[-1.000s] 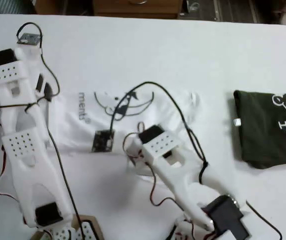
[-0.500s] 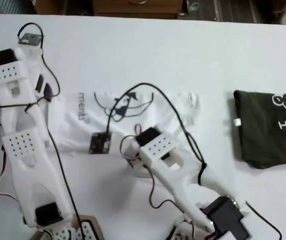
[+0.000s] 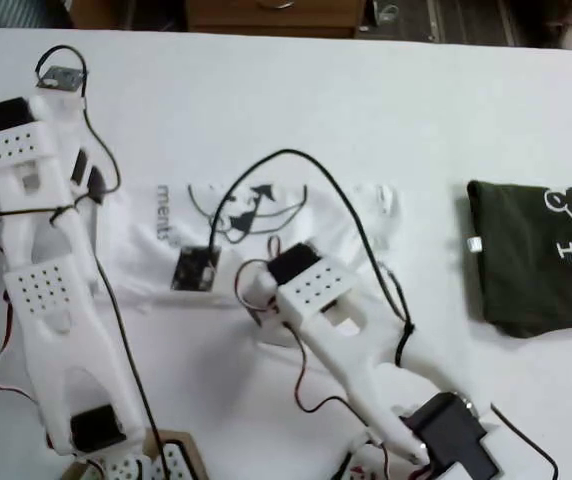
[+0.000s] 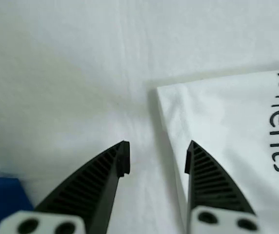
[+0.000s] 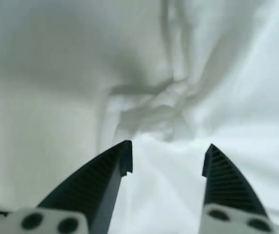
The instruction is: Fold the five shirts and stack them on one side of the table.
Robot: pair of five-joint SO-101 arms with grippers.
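Now the left gripper [image 4: 157, 152] is hanging, fingers wide, over the white shirt [image 4: 227, 122] edge. The right gripper [image 5: 168, 152] is hanging wide over its crumpled part.

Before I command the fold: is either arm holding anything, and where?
Nothing is held: left gripper and right gripper hang open over edges of the white shirt.

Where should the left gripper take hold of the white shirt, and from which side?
Probably its straight side edge by the corner. The white shirt lies flat and that edge runs between the fingers of the open left gripper, so come down from above, one finger on bare table, one on cloth.
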